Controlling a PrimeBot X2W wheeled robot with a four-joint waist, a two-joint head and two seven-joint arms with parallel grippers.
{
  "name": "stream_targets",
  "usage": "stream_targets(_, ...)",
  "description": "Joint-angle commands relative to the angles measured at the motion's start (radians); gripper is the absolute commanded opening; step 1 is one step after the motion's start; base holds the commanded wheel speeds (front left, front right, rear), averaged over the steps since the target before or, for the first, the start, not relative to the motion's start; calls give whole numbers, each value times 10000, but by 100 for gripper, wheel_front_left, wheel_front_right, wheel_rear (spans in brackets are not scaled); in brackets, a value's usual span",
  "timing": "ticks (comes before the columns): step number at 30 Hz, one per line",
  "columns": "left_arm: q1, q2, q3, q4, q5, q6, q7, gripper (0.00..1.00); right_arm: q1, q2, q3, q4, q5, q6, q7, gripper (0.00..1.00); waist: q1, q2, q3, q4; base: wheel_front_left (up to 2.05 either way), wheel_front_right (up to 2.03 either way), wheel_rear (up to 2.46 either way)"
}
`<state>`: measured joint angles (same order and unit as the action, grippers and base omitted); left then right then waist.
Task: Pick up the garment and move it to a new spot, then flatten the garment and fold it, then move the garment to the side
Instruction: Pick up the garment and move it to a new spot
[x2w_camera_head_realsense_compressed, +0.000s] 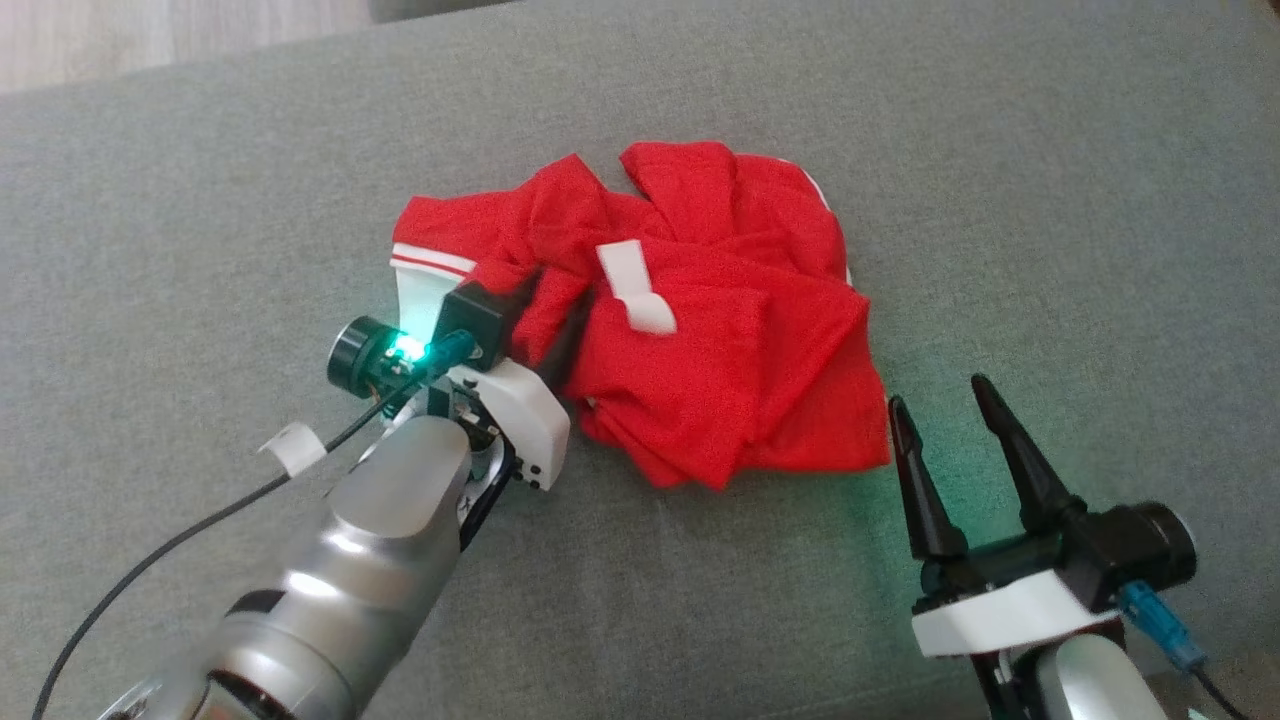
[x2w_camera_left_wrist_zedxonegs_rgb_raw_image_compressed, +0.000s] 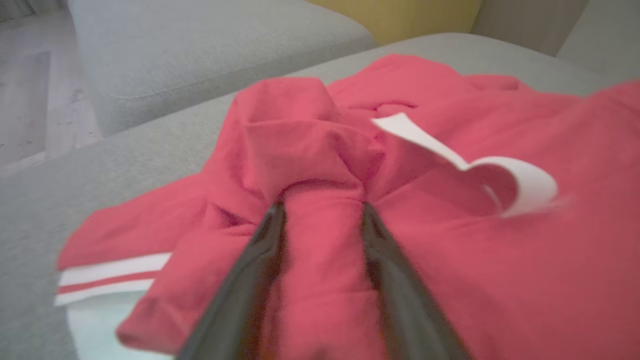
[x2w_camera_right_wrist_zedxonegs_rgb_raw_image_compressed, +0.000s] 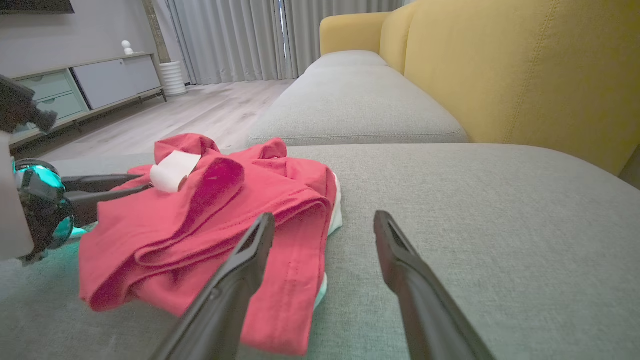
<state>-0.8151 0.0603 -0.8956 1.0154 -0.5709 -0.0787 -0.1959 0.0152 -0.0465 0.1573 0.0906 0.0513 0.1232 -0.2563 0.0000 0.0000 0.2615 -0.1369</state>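
The red garment (x2w_camera_head_realsense_compressed: 720, 340) is a messy heap. The grey cushion (x2w_camera_head_realsense_compressed: 1050, 200) is under it, w/ bare cushion all round it. A white tag (x2w_camera_head_realsense_compressed: 635, 285) curls up on top of the garment, near its middle. White stripes peek out at the garment's left edge.

L gripper (x2w_camera_head_realsense_compressed: 560, 300) is at the garment's left side, poking into it. In the wrist pic its two fingers (x2w_camera_left_wrist_zedxonegs_rgb_raw_image_compressed: 250, 280) are apart, one each side of a little hump of red cloth, tips pushed into the folds. I can't tell if they squeeze the hump, but it looks loose, so I'd say not grabbed.

R gripper (x2w_camera_head_realsense_compressed: 940, 392) is just off the garment's lower right corner. Its fingers are wide apart w/ nothing between them, & they don't touch the cloth.

How far along? Not far, I think. The garment is all bunched up, not flat, not folded. I can't tell if this is its new spot or its first one. So what's left, prob: get a good hold, pull the garment out flat, fold it, then shift it to the side. Most of the job is to come
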Motion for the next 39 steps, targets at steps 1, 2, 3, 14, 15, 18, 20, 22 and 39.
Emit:
stream_targets(1, -350, 48, 43, 72, 23, -104, -26, 0, -344, -37, 204, -331, -51, 75, -55, 100, 0, 0, 114, -56, 0, 0, 0)
stream_targets(2, -398, 17, -37, 253, -3, -201, -44, 0, -353, -37, 179, -333, -59, 75, -55, 100, 0, 0, 135, -51, 0, 0, 0)
stream_targets(3, -461, -7, -89, 381, -27, -267, -115, 0, -358, -37, 155, -333, -62, 75, -55, 100, 0, 0, 148, -40, 0, 0, 0)
stream_targets(14, -2181, 573, 432, -1887, 871, -248, -654, 0, 31, -37, -69, -205, 222, 75, -55, 100, 0, 0, -815, 832, 0, 0, 0)
stream_targets(15, -2270, 736, 651, -2297, 892, -257, -654, 0, 101, -37, -94, -192, 257, 75, -55, 100, 0, 0, -972, 948, 0, 0, 0)
stream_targets(18, -2505, 1245, 1122, -3082, 720, -361, -656, 0, 298, -37, -32, -131, 291, 75, -55, 100, 0, 0, -1344, 1189, 0, 0, 0)
stream_targets(20, -2681, 1580, 1357, -3302, 403, -430, -656, 0, 376, -37, 2, -102, 312, 75, -55, 100, 0, 0, -1513, 1310, 0, 0, 0)
stream_targets(22, -2953, 2018, 1418, -3399, 348, -462, -633, 0, 423, -37, 12, -90, 345, 75, -55, 100, 0, 0, -1627, 1406, 0, 0, 0)
stream_targets(39, -2471, 5693, 2897, -2521, 4, 426, -598, 0, 631, -37, -770, -383, -196, 75, -55, 100, 0, 0, -713, 3017, 0, 0, 0)
